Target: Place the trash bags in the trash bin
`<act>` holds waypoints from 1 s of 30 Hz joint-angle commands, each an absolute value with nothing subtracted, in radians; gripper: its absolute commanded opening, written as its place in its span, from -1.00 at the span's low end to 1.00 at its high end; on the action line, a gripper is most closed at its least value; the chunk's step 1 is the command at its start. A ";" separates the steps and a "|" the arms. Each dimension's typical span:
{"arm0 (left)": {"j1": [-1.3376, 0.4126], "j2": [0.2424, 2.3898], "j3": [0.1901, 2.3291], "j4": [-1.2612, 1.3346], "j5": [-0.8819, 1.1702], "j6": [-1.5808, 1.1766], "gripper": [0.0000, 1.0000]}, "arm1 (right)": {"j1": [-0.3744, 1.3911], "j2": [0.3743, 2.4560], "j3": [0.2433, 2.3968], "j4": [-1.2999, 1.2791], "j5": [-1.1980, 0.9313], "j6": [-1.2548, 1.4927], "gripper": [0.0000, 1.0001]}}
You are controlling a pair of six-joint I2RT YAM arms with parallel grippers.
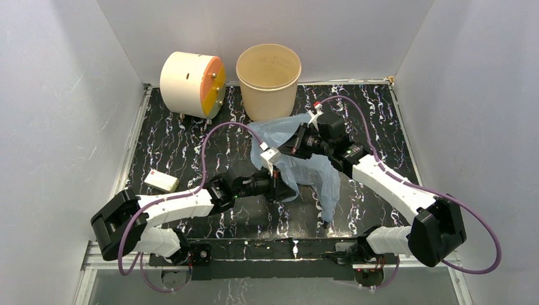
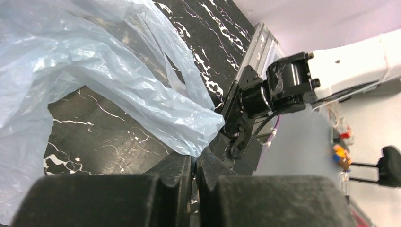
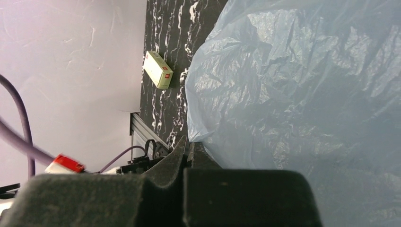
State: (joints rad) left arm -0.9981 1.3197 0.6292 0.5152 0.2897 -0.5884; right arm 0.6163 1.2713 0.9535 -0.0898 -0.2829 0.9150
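From above, the bag (image 1: 305, 166) sags between the 2 grippers at mid-table, just in front of the bin (image 1: 268, 79). Left wrist: the left gripper (image 2: 194, 163) has its jaws pressed together, pinching a bag corner. Right wrist: the right gripper (image 3: 188, 150) pinches an edge likewise. The film looks thin, light and floppy, likely best held by bunched edges. The table (image 1: 191, 146) is black and marbled, with white walls (image 1: 57, 95) around it.

Bright even overhead light, soft shadows, near fingers (image 2: 189, 189) blurred (wrist views)
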 commanded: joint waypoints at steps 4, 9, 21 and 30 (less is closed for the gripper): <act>-1.000 1.238 0.614 0.540 0.323 -0.576 -1.00 | 0.546 1.231 1.003 -0.191 -0.303 0.772 -0.63; -0.999 1.152 0.583 0.490 0.285 -0.566 -1.00 | 0.494 1.147 0.975 -0.296 -0.370 0.668 0.05; -0.999 1.137 0.594 0.430 0.251 -0.554 -1.00 | 0.490 1.078 0.723 0.071 -0.760 1.025 0.37; -0.999 1.130 0.585 0.413 0.217 -0.567 -1.00 | 0.494 1.229 0.783 0.144 -0.839 1.062 -0.40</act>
State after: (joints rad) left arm -0.9981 1.1557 0.5842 0.4065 0.2653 -0.5690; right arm 0.4889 1.2049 0.7246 0.0418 -0.7715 1.0309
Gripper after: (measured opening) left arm 0.009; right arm 0.385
